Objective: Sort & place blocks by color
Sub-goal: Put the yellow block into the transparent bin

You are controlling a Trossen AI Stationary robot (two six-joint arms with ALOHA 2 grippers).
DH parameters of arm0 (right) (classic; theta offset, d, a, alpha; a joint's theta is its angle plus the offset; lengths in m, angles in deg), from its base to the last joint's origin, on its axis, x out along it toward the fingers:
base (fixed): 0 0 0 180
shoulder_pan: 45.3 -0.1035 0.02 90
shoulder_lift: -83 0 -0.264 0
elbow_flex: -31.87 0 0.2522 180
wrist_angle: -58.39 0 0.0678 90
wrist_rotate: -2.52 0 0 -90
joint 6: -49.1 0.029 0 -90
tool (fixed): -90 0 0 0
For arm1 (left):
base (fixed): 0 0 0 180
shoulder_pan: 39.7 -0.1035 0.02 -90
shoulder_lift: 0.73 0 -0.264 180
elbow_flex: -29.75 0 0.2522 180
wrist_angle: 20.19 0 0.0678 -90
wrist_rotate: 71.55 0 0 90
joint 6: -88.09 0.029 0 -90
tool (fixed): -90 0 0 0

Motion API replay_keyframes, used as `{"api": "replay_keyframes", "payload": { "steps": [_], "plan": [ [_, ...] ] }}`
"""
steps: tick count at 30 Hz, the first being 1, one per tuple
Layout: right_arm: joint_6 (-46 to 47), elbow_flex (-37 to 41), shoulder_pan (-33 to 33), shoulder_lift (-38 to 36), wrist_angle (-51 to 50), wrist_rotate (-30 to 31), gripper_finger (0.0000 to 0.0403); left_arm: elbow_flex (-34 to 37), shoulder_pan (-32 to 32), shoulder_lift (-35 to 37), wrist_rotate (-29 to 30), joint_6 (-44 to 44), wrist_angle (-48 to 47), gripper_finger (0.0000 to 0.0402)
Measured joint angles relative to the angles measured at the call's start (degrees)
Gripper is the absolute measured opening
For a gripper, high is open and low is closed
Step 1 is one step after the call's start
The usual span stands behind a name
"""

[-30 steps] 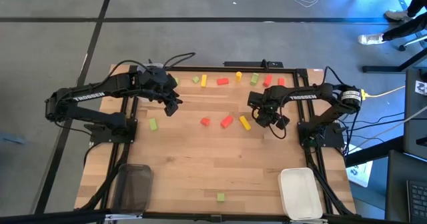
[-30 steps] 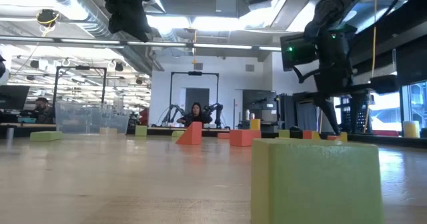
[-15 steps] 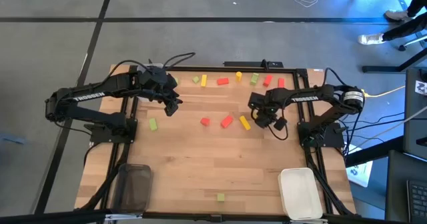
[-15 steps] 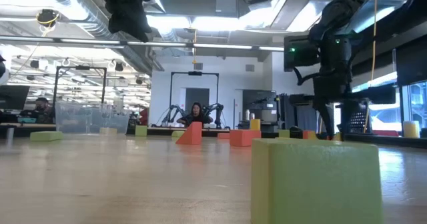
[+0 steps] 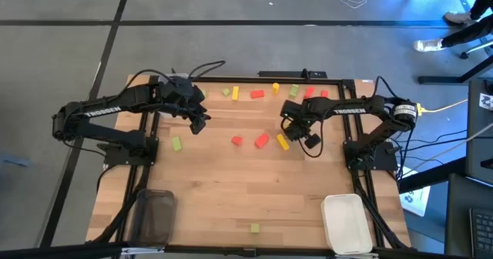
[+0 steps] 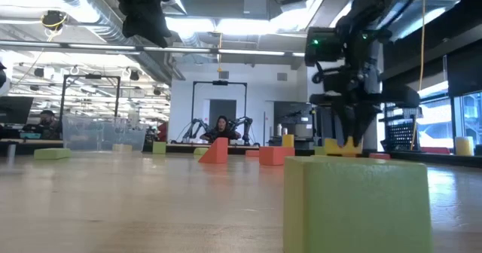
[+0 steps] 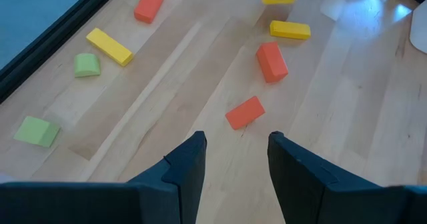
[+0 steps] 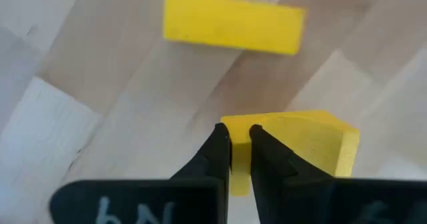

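**Right end effector pinches yellow block**

Right end effector [image 8: 239,159] has shifted left since the earlier frame and narrowed onto a yellow block [image 8: 313,147], fingers clamped on its edge. A second yellow block [image 8: 233,22] lies just beyond the fingertips on the worktop [image 5: 231,190]. Left end effector [image 7: 235,161] unchanged, hovering, partly spread, holding nothing; red blocks [image 7: 245,112] lie ahead of it.
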Motion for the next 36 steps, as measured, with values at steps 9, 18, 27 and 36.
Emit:
{"api": "replay_keyframes", "payload": {
  "steps": [9,18,27,36],
  "plan": [
    [0.8,-7.9,0.0,-0.1,-0.2,-2.0,0.0031,0.0,0.0,0.0,1.3,3.4,0.0,0.0150],
    [2.9,-16.9,0.0,-0.2,2.0,-8.4,0.0031,0.0,0.2,0.0,1.1,9.6,0.0,0.0150],
    [9.5,-19.5,0.0,-0.2,13.2,-15.6,0.0031,0.0,4.3,-2.6,11.2,36.8,9.5,0.0150],
    [24.2,-19.5,0.4,-0.2,21.0,-16.5,0.0031,0.0,7.7,-9.1,16.9,68.6,19.7,0.0150]
  ]
}}
